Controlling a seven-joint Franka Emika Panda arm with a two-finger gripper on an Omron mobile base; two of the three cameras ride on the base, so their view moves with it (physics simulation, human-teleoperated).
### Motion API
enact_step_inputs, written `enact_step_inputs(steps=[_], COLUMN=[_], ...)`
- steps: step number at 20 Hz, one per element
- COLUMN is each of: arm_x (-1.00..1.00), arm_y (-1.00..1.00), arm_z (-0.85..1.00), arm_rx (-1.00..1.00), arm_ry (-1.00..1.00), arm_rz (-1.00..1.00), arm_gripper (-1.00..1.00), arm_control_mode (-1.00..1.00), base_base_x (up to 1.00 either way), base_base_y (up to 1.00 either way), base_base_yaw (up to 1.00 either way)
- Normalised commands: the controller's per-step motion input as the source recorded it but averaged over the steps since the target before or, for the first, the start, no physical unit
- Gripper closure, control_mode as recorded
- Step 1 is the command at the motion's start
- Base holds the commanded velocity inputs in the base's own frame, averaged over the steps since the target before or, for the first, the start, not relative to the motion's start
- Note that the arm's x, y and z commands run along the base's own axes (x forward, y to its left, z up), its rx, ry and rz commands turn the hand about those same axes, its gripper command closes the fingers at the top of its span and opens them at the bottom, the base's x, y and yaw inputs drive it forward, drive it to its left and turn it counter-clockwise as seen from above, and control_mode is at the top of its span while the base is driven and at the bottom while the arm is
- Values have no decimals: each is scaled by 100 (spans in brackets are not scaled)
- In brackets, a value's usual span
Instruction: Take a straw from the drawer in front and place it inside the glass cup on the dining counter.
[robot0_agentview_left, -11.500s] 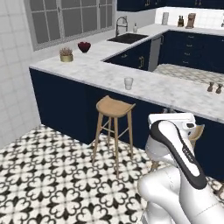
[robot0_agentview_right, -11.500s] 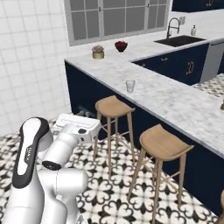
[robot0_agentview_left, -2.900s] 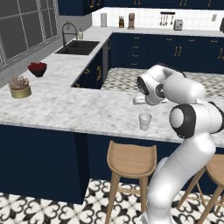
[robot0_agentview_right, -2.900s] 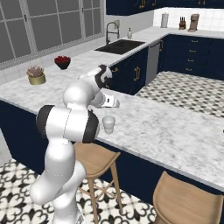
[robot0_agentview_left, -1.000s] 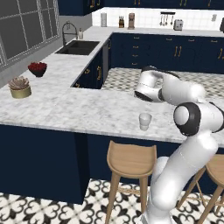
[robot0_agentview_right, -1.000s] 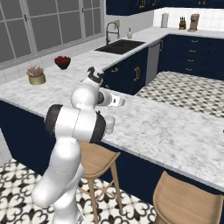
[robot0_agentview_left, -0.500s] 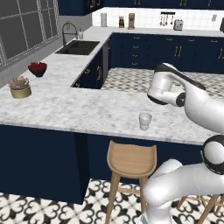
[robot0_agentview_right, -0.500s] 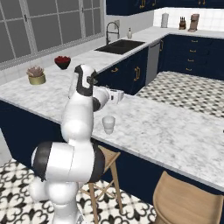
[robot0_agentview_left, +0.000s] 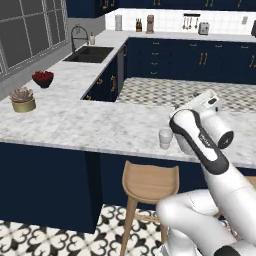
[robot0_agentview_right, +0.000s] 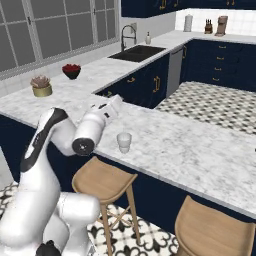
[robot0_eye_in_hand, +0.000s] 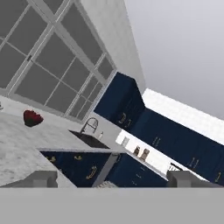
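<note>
The glass cup (robot0_agentview_left: 165, 138) (robot0_agentview_right: 124, 142) stands upright on the dining counter (robot0_agentview_left: 95, 127) (robot0_agentview_right: 195, 152), near its front edge. My arm bends over the counter just right of the cup in the left base view. Its hand (robot0_agentview_left: 206, 104) (robot0_agentview_right: 106, 111) is raised above counter height and points away toward the far kitchen. In the hand view my gripper (robot0_eye_in_hand: 114, 179) is open, its fingertips (robot0_eye_in_hand: 41, 178) far apart with nothing between them. I cannot make out the straw. The drawer is out of view.
A tan pot with a plant (robot0_agentview_left: 23, 100) (robot0_agentview_right: 42, 86) and a dark bowl of red fruit (robot0_agentview_left: 43, 78) (robot0_agentview_right: 71, 70) sit far along the counter. Wooden stools (robot0_agentview_left: 150, 181) (robot0_agentview_right: 102, 182) stand under the overhang. The sink (robot0_agentview_left: 90, 54) (robot0_agentview_right: 137, 52) lies beyond.
The arm has pulled back from beside the cup and folded, lifting the hand and turning it toward the far kitchen. The jaws stayed open. The cup has not moved.
</note>
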Motion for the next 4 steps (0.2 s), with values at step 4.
enact_step_inputs(steps=[4], arm_x=[-100], arm_y=[63], arm_z=[-99], arm_rx=[-89], arm_ry=[-25], arm_rz=[18], arm_gripper=[-100], arm_control_mode=[-100], base_base_x=[0], base_base_y=[0], base_base_yaw=[0])
